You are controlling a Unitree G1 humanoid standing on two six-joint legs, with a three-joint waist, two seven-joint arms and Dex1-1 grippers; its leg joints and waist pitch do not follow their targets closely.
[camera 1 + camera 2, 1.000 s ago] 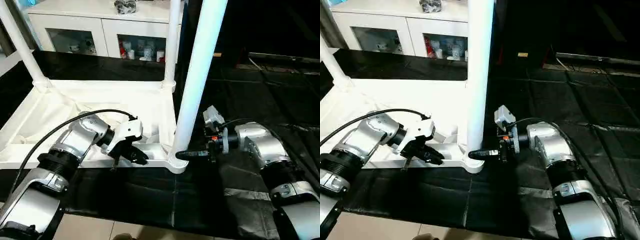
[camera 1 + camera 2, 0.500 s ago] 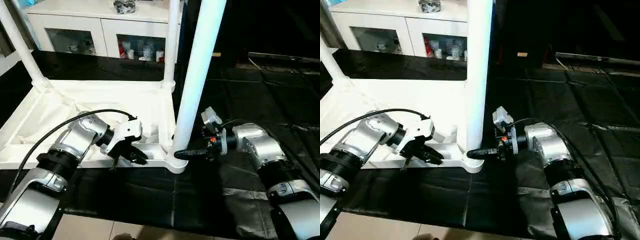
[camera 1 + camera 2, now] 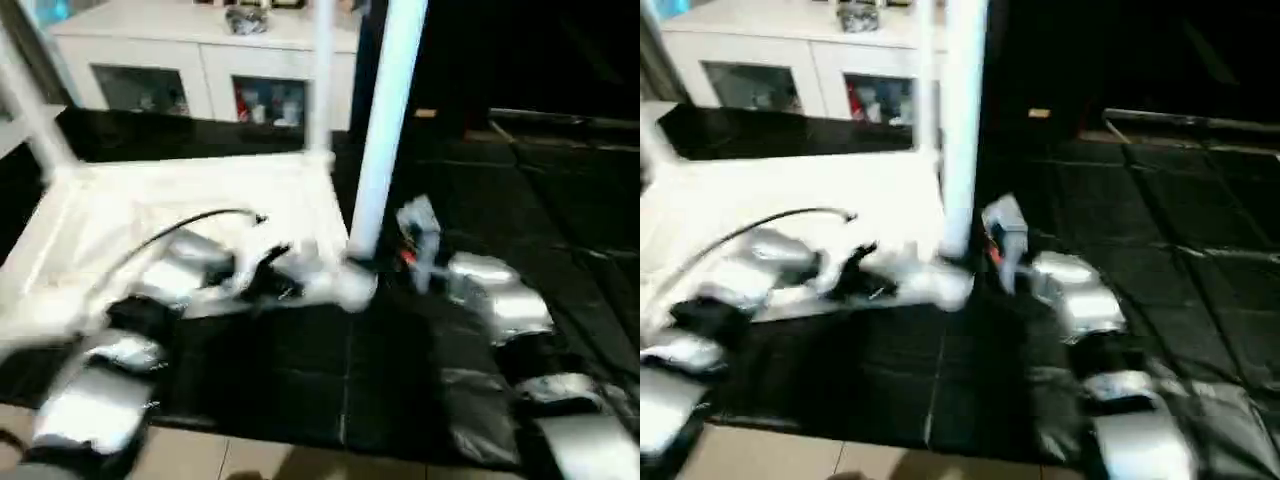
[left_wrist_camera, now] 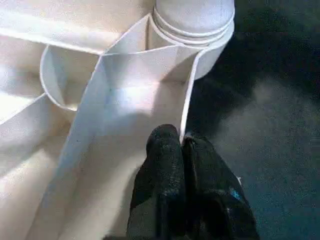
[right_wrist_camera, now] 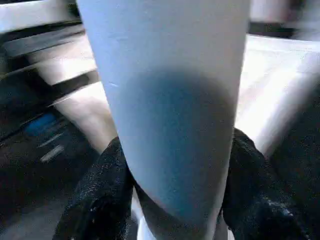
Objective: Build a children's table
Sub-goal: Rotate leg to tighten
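leg (image 5: 170, 100) cut off above, head views blurred

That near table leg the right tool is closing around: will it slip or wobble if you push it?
The leg looks smooth and glossy, so the right tool, a finger on each side, may slip. It is tall and thin above its corner socket, so a push high up would probably rock it.

The children's table (image 4: 125, 100) looks like smooth white plastic with a soft sheen, as does its round leg (image 5: 170, 100). The left gripper's fingers (image 4: 162, 175) are matt black with a rough, grainy texture. Black sheeting (image 3: 300, 370) on the floor is faintly glossy.
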